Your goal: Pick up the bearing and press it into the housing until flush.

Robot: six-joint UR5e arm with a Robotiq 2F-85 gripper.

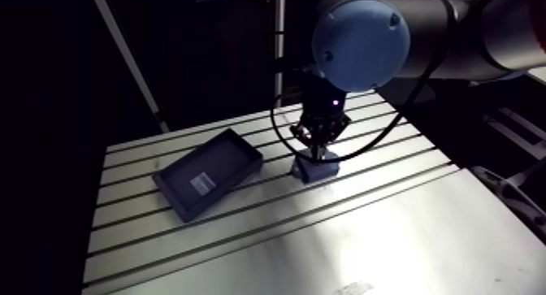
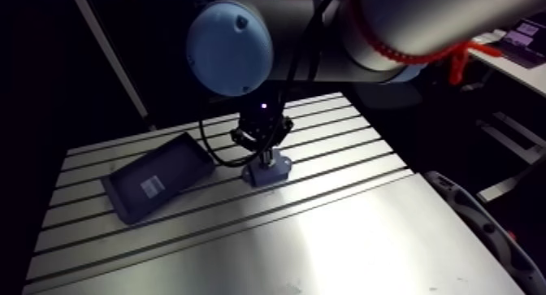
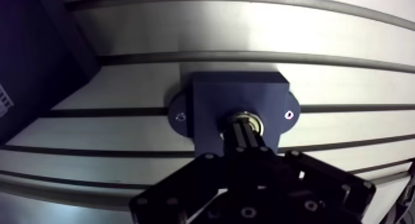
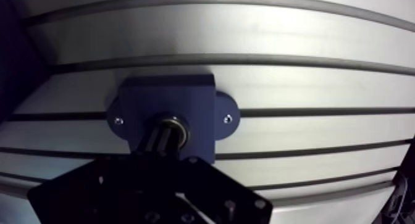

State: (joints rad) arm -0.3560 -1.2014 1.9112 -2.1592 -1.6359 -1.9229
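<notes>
My gripper (image 3: 245,132), fingers (image 3: 239,144) drawn together with no gap showing, is pressing its tips on the bearing (image 3: 249,121) sitting in the housing (image 3: 213,97) directly beneath, ideally pushing straight down to avoid cocking it.

Grey arm (image 1: 455,26), upper right of frame; round light-blue cap (image 1: 360,34). Black gripper (image 1: 318,154): screwed links (image 3: 185,189), violet LED (image 1: 334,101).

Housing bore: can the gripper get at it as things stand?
Likely yes: the gripper sits right above the housing, its tips at the bearing in the bore, with nothing between.
</notes>
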